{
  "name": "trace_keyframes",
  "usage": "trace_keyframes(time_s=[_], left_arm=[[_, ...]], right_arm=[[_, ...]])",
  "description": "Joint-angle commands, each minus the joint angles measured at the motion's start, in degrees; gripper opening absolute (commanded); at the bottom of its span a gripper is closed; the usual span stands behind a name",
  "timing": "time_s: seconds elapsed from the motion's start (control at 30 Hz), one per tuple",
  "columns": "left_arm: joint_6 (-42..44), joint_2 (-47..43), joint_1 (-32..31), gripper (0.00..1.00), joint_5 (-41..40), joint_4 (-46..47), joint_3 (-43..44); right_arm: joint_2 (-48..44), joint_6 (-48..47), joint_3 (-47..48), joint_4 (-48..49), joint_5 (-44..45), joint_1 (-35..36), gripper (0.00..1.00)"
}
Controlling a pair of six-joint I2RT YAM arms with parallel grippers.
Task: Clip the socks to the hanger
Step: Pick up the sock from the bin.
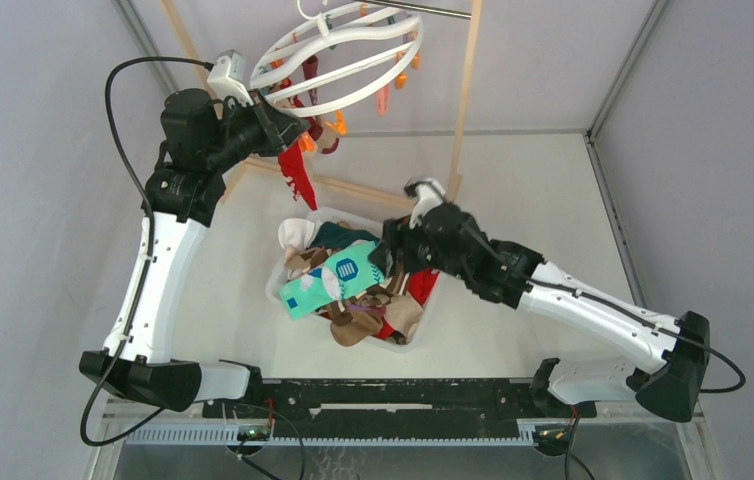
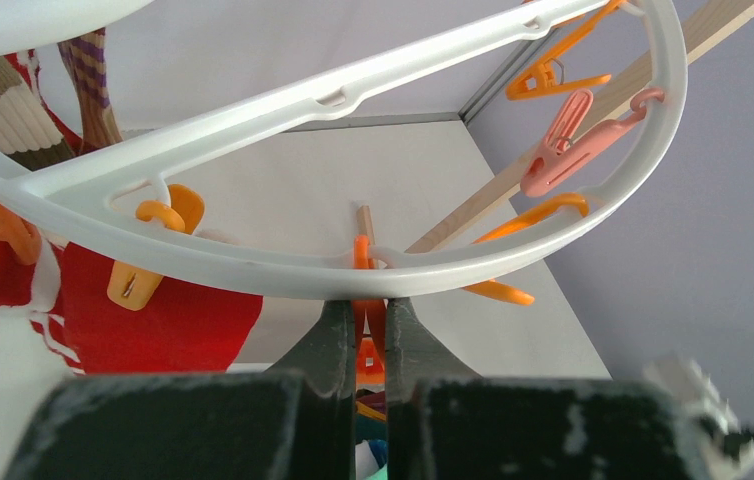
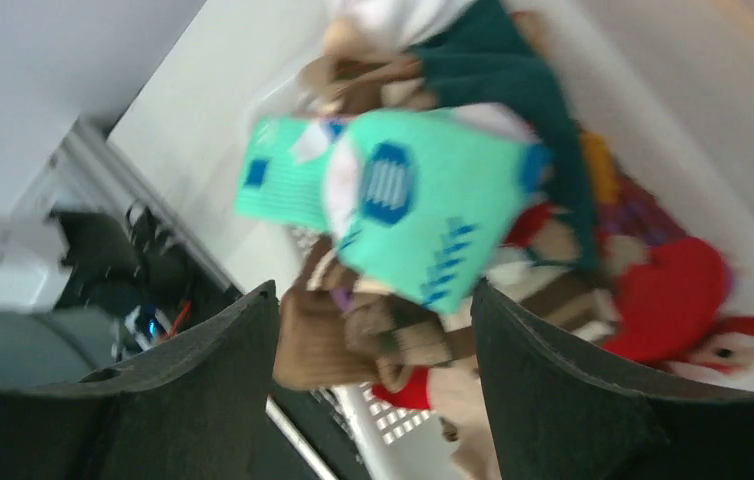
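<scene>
Right wrist view puts the mint sock (image 3: 403,200) straight ahead of the right jaws, which stand wide apart and hold nothing. It lies on top of the socks (image 1: 368,305) heaped in the tub (image 1: 275,285), and its long axis runs roughly across the gap, from one finger (image 3: 243,380) toward the other. Seen from above, it slants from the tub's near left corner up toward the right arm (image 1: 553,290), its far end just beside that wrist. That arm is by far the nearer one, so the pick is its job. It reaches in low from the right, forearm stretched over the desk (image 1: 523,190) and wrist tipped down into the tub.

The left arm (image 1: 168,250) stands tall, elbow high and wrist turned to the near rim of the hanger (image 2: 253,265), well apart from the tub. Its jaws are narrow, pinched on an orange peg (image 2: 365,335) under the rim. A red sock (image 2: 153,320) hangs beside it, to its left.
</scene>
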Motion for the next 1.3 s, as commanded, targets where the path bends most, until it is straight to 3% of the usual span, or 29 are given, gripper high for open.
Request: trace_keyframes(time_s=[0.0, 0.2, 0.5, 0.7, 1.0, 1.27], left_arm=[[1.35, -1.15, 0.19, 0.00, 1.91, 1.13, 1.66], [1.87, -0.94, 0.19, 0.00, 2.01, 0.37, 1.87], [1.61, -0.90, 0.23, 0.00, 2.59, 0.23, 1.86], [1.86, -1.36, 0.23, 0.00, 2.58, -0.11, 1.87], [1.99, -1.49, 0.23, 0.00, 2.64, -0.40, 2.22], [1.86, -1.63, 0.22, 0.00, 2.64, -0.42, 2.29]], right_arm=[[1.00, -18.73, 0.74, 6.20, 4.24, 11.24, 0.77], [11.70, -43.41, 2.36, 14.89, 0.41, 20.00, 0.81], [25.86, -62.57, 4.14, 25.15, 1.53, 22.05, 0.77], [31.31, -67.67, 4.49, 33.37, 0.25, 21.56, 0.73], [36.79, -68.86, 7.99, 34.31, -0.40, 21.34, 0.60], [38.32, -70.23, 8.68, 33.53, 2.12, 21.09, 0.31]])
